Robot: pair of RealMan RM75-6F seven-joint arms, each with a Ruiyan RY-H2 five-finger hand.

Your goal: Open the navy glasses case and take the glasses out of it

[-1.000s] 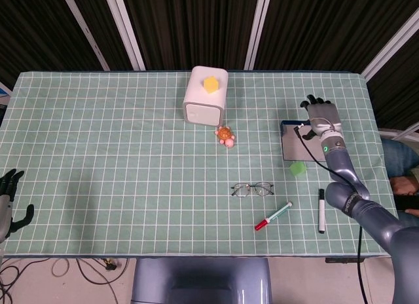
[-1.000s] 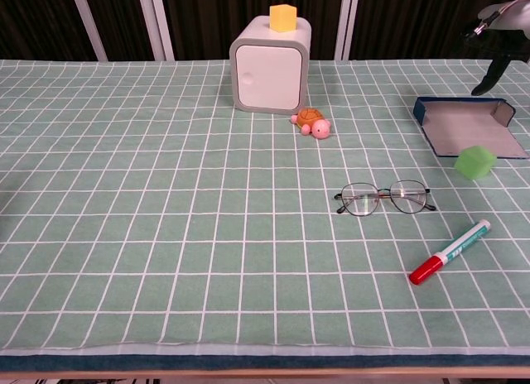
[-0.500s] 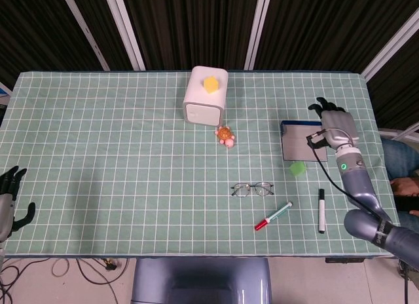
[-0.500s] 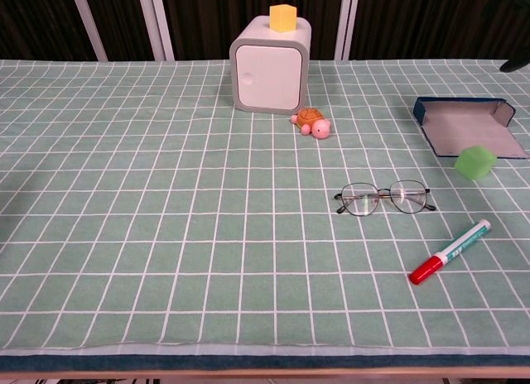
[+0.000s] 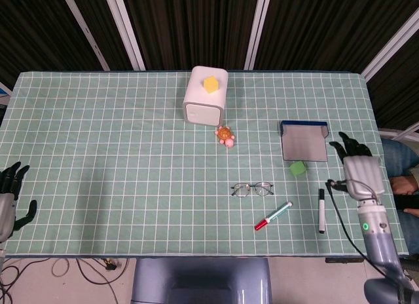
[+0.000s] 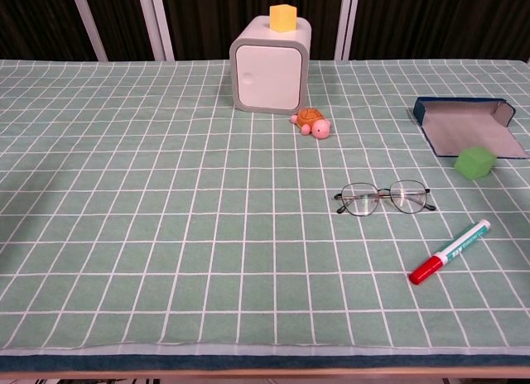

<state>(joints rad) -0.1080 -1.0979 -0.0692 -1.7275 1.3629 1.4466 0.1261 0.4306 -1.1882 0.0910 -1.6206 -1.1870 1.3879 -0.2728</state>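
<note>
The navy glasses case (image 5: 304,141) (image 6: 468,127) lies open and flat at the right of the table, its grey lining showing and nothing inside. The glasses (image 5: 252,189) (image 6: 385,197) lie folded on the green cloth, left of and nearer than the case. My right hand (image 5: 359,170) hovers just inside the table's right edge, fingers spread, holding nothing; only the head view shows it. My left hand (image 5: 9,199) hangs open at the far left edge, also holding nothing.
A green cube (image 5: 298,168) (image 6: 474,162) sits at the case's near edge. A red-capped marker (image 5: 273,215) (image 6: 450,251) and a black marker (image 5: 321,210) lie near the front. A white box (image 5: 205,95) with a yellow block and a toy turtle (image 5: 225,135) stand mid-table.
My right hand has drawn back from above the case, moving toward the near right edge of the table and out of the chest view. The case and glasses stayed put.
</note>
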